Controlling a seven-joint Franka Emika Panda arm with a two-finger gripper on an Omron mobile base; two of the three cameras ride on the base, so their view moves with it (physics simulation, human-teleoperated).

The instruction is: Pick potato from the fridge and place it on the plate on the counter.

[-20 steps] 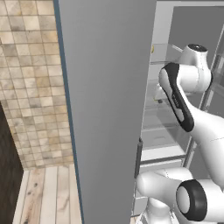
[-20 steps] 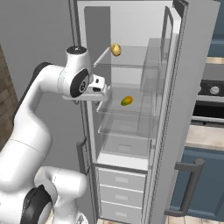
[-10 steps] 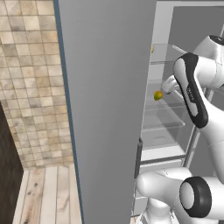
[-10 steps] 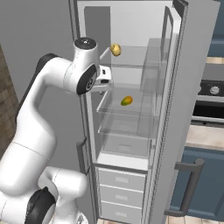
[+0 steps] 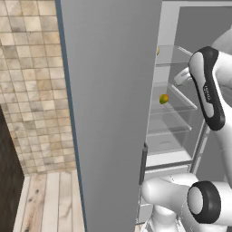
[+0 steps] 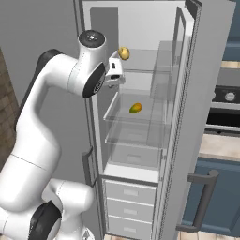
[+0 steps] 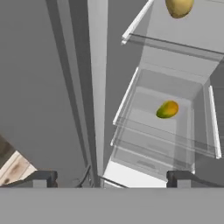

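Fridge (image 6: 187,140) stands open, door (image 5: 108,113) swung wide. Potato (image 6: 123,53) sits on the top glass shelf left of the middle, well back from its front edge; one shelf down, a yellow-green fruit (image 6: 135,108) lies mid-shelf. Three white drawers (image 6: 131,211) at the bottom. Gripper (image 7: 112,178) hangs at the fridge's left front edge, fingers spread wide, holding and touching nothing.
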